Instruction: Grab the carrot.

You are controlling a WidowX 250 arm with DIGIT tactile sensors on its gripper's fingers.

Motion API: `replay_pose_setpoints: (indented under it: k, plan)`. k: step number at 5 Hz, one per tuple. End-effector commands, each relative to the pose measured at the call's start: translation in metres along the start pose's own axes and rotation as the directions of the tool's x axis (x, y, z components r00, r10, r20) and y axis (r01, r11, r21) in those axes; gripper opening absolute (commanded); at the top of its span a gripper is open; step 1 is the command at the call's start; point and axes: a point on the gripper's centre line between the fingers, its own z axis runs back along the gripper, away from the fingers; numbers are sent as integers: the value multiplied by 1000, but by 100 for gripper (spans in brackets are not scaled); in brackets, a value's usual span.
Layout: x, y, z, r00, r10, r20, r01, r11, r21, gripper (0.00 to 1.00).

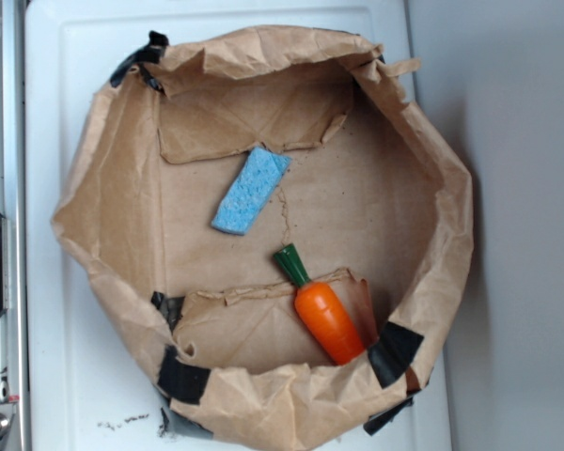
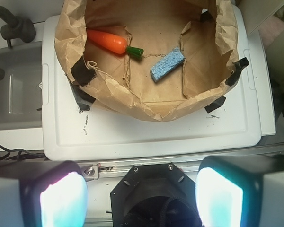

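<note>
Glossy orange carrot (image 1: 327, 319) (image 2: 107, 41) with dark green stem cap, flat on brown paper, near the crumpled wall

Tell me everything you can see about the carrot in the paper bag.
The carrot is a small glossy orange toy, plastic by its look, tapered, with a dark green stem cap. It lies flat on the floor of the brown paper bag, narrow end against the bag's wall, apart from the blue sponge. Nothing grips it.

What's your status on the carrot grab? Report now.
Gripper open, outside the paper bag, holding nothing. Carrot lying on the bag floor near the wall, untouched. Blue sponge lies apart from it, nothing on top of the carrot.
</note>
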Motion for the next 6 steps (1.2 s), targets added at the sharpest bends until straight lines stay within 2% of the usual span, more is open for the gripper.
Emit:
replay_pose_setpoints:
  k: [1, 2, 3, 4, 5, 6]
  plan:
    - [0, 0, 0, 1000, 0, 0, 0, 1000, 0, 100]
    - [29, 1, -6, 1000, -21, -14, 21, 1000, 10, 100]
    - [44, 10, -12, 995, -99, -15, 99, 995, 12, 100]
    - [62, 13, -22, 972, -234, 11, 234, 972, 11, 100]
    - [84, 5, -42, 947, -320, -22, 319, 947, -23, 100]
    - [104, -2, -54, 948, -317, -10, 316, 947, -53, 100]
